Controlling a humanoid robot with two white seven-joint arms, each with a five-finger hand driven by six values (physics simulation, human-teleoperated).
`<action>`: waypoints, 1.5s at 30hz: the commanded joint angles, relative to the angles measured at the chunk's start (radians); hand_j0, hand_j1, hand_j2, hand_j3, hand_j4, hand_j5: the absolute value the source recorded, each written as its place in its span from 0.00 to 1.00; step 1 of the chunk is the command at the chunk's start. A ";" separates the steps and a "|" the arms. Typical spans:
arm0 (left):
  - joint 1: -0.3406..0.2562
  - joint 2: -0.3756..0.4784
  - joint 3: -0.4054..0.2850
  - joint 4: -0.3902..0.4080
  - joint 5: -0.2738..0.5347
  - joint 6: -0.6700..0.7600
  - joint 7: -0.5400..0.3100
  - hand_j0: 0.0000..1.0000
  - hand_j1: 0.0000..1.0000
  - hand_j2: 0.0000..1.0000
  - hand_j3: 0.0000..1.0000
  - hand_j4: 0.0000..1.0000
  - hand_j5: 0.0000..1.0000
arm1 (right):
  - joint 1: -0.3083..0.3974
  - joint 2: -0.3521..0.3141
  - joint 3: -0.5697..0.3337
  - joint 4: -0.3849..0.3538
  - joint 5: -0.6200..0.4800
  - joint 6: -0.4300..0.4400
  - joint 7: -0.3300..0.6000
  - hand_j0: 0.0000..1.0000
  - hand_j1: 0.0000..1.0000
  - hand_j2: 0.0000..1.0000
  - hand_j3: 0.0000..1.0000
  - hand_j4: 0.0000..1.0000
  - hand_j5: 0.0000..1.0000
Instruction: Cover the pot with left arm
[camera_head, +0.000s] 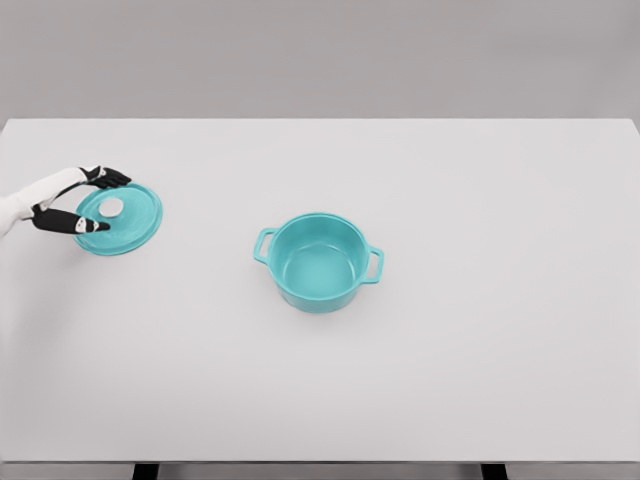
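Note:
A teal pot (319, 262) with two side handles stands uncovered near the middle of the white table (480, 350). Far to its left lies a round teal lid (125, 220) with a pale knob in its centre. My left hand (90, 202) comes in from the left edge and sits over the lid's left side. Its dark fingers (106, 178) reach along the lid's far rim, and its thumb (75, 224) lies on the near rim. Whether the lid rests on the table or is slightly raised I cannot tell. The right arm is out of view.
The table's front edge runs along the bottom of the picture, with dark legs below it. A grey wall stands behind the table's back edge.

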 joint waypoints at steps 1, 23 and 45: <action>0.000 -0.002 -0.001 0.002 0.007 0.006 -0.005 0.78 0.78 0.78 0.78 0.78 0.78 | 0.000 0.000 0.000 0.000 0.001 -0.001 0.000 1.00 1.00 1.00 1.00 1.00 1.00; -0.032 -0.033 -0.002 0.079 -0.004 0.008 -0.005 0.78 0.78 0.78 0.78 0.78 0.78 | 0.000 0.000 0.000 0.000 0.001 -0.001 0.000 1.00 1.00 1.00 1.00 1.00 1.00; -0.032 -0.051 -0.016 0.083 -0.002 0.026 -0.031 0.50 0.50 0.50 0.50 0.50 0.50 | 0.000 0.000 0.000 0.000 0.001 -0.001 0.000 1.00 1.00 1.00 1.00 1.00 1.00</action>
